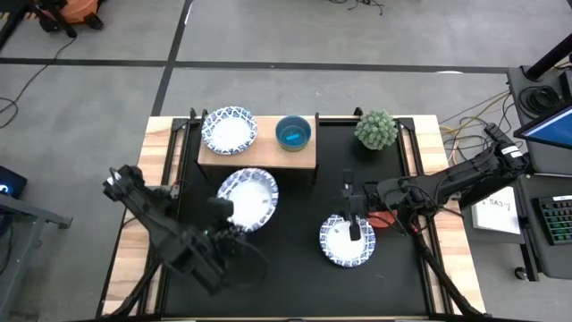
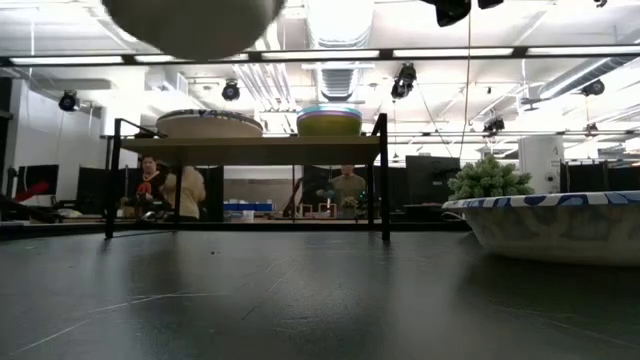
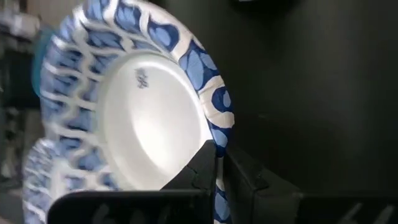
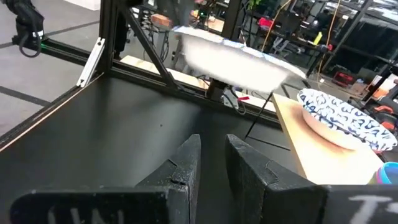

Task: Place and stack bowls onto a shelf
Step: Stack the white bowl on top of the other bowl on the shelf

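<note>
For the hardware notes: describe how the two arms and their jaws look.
Both arms are dark and jointed. The left arm has a pale fitting near its base. The right arm carries a white-marked patch near its base. Each wrist view shows two black wedge-shaped jaws.

Three patterned bowls (image 1: 230,131), one teal bowl (image 1: 293,133)

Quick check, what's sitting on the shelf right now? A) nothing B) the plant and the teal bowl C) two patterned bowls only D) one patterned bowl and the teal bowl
D: in the high view the shelf carries one blue-rimmed patterned bowl with the teal bowl beside it; the plant sits off the shelf on the black tabletop.
</note>
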Controlling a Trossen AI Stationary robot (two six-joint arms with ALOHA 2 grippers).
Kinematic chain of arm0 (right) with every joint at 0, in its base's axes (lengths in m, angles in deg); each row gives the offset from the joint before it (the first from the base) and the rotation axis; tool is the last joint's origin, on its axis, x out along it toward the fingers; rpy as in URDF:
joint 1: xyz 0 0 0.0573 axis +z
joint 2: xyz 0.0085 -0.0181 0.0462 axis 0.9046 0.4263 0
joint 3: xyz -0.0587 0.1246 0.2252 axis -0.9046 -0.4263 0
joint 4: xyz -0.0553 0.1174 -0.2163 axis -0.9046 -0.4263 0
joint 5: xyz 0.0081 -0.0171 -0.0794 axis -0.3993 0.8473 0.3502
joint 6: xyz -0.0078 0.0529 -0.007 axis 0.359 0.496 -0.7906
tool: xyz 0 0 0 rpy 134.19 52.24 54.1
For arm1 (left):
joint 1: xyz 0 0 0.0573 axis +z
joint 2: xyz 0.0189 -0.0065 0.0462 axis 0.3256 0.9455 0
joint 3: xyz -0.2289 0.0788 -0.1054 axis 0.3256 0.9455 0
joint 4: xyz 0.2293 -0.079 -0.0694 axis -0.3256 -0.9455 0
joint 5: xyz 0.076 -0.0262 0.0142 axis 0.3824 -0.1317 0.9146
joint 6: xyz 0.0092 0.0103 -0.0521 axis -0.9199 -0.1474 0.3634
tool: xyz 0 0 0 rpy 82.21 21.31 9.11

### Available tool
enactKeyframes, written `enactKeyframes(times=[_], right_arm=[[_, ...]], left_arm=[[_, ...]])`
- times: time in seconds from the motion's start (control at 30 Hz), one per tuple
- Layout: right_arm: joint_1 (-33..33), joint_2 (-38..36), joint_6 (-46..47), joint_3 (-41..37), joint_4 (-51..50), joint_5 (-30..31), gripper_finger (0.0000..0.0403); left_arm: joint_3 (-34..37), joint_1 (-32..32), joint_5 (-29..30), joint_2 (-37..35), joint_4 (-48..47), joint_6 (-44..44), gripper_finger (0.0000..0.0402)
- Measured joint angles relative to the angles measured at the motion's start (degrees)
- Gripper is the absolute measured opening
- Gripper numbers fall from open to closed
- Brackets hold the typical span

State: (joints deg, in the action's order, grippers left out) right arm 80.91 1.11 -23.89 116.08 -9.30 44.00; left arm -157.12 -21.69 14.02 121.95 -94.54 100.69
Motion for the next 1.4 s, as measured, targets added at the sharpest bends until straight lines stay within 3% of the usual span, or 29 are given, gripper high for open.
enactKeyframes(times=[0.2,0.43,0.63,0.8,1.03,1.4], right_arm=[[0.22,-0.01,0.65,0.00,-1.08,0.00,0.0066],[0.22,-0.01,0.61,0.00,-1.31,0.00,0.0066],[0.22,0.01,0.52,0.00,-1.41,0.00,0.0066],[0.22,-0.01,0.52,0.00,-1.41,0.00,0.0066],[0.22,0.01,0.56,0.00,-1.46,0.00,0.0066],[0.22,0.01,0.65,-0.02,-1.76,0.00,0.0066]], left_arm=[[0.56,9.06,4.97,-4.23,-1.09,-9.28,0.0001],[3.94,23.80,5.22,-10.12,-1.31,-16.72,0.0001],[7.55,37.25,3.40,-13.97,-0.81,-17.53,0.0001],[10.56,45.77,-4.53,-15.23,3.58,-20.13,0.0003],[13.09,51.14,-6.60,-14.84,6.39,-24.33,0.0012],[13.09,53.19,-6.64,-14.48,9.86,-28.45,0.0048]])
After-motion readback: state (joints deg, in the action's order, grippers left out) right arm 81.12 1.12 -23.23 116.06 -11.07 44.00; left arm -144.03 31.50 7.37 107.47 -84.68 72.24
